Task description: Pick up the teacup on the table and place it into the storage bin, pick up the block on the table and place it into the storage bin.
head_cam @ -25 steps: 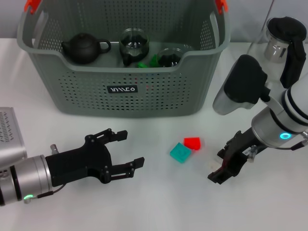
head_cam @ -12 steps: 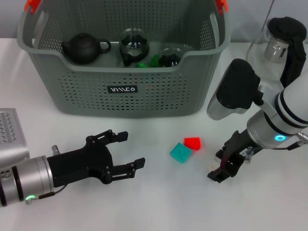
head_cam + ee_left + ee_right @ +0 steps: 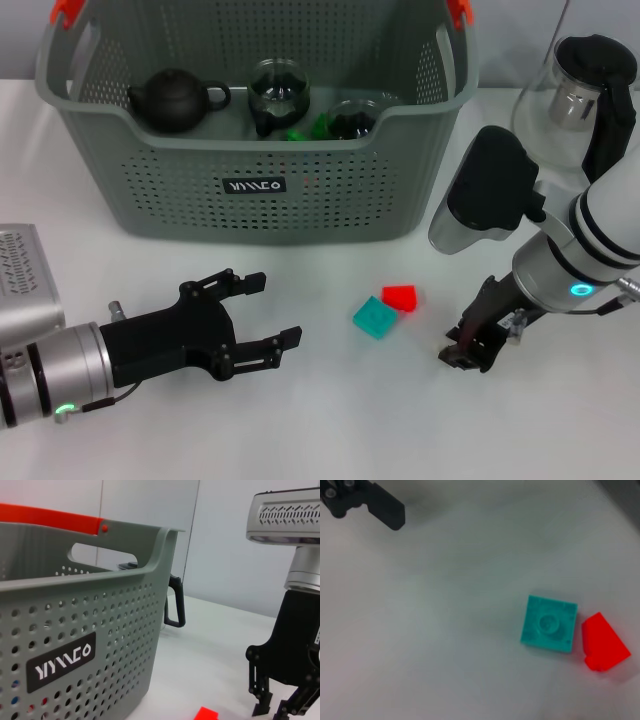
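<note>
The grey-green storage bin [image 3: 250, 180] stands at the back with a black teapot [image 3: 175, 98], two glass teacups [image 3: 278, 92] and green pieces inside. No teacup shows on the table. A teal block [image 3: 376, 317] and a red block [image 3: 400, 297] lie side by side on the table in front of the bin. My right gripper [image 3: 470, 353] hangs low over the table just right of the red block, fingers closing around a small white item. The left gripper [image 3: 266, 312] rests open at the lower left, well away from the blocks. The right wrist view looks down on the teal block [image 3: 549, 623] and the red block [image 3: 604, 642].
A glass pitcher with a black handle [image 3: 590, 95] stands at the back right, close behind my right arm. The bin wall [image 3: 75, 645] fills the left half of the left wrist view, with the right gripper [image 3: 275, 707] at the right. White table spreads across the front.
My right gripper has come down slightly near the red block. The left arm has not moved.
</note>
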